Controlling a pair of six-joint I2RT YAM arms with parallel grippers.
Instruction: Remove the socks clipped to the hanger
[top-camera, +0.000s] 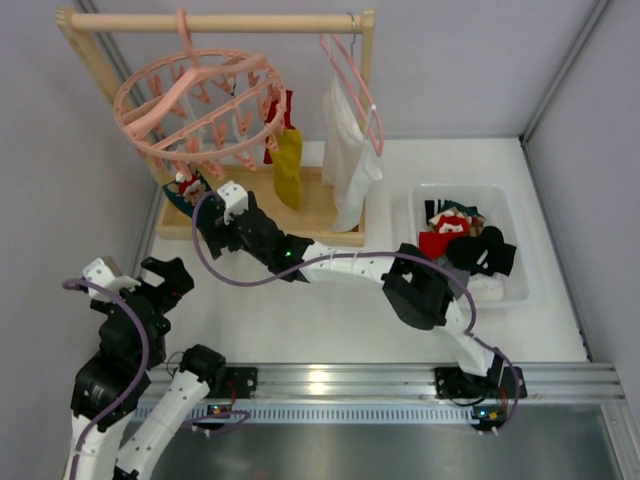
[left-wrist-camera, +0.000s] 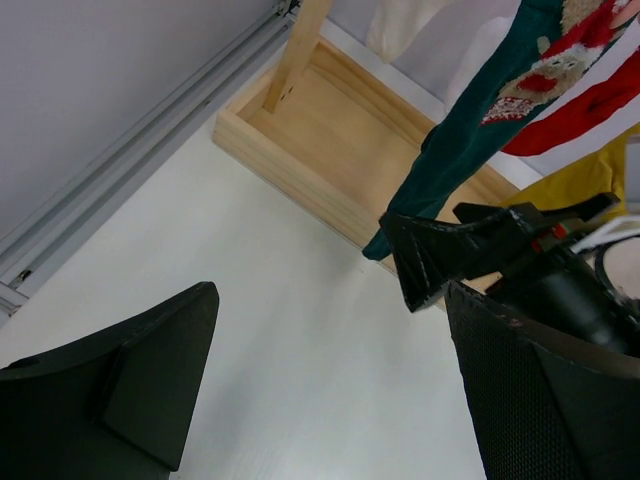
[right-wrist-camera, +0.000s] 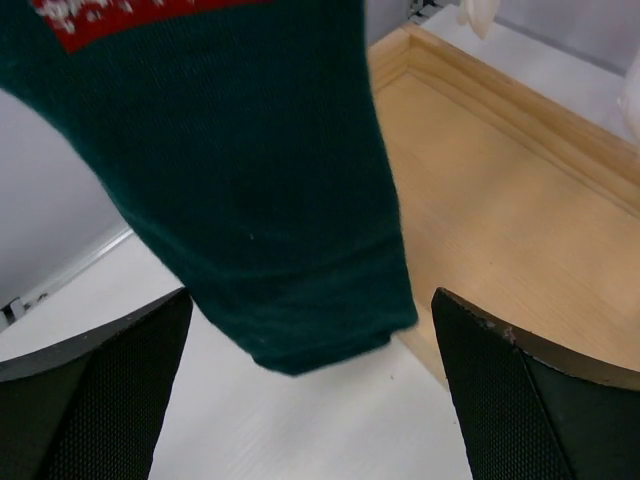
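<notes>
The pink round hanger (top-camera: 200, 105) hangs from the wooden rack with its pegs dangling. Clipped to it are socks: a dark teal one with a red-white pattern (top-camera: 185, 190), a mustard yellow one (top-camera: 288, 165) and a red one (top-camera: 286, 112). My right gripper (top-camera: 207, 215) is open just below the teal sock. In the right wrist view the teal sock (right-wrist-camera: 260, 180) hangs down between the wide jaws of the right gripper (right-wrist-camera: 310, 400), untouched. My left gripper (top-camera: 135, 280) stands open over the table to the left, empty (left-wrist-camera: 330, 390); it sees the teal sock (left-wrist-camera: 480, 130).
The wooden rack's tray base (top-camera: 320, 205) lies under the socks. A white cloth on a thin pink clothes hanger (top-camera: 350, 150) hangs at the rack's right. A clear bin (top-camera: 510, 215) holding several socks stands at the right. Walls close in on the left.
</notes>
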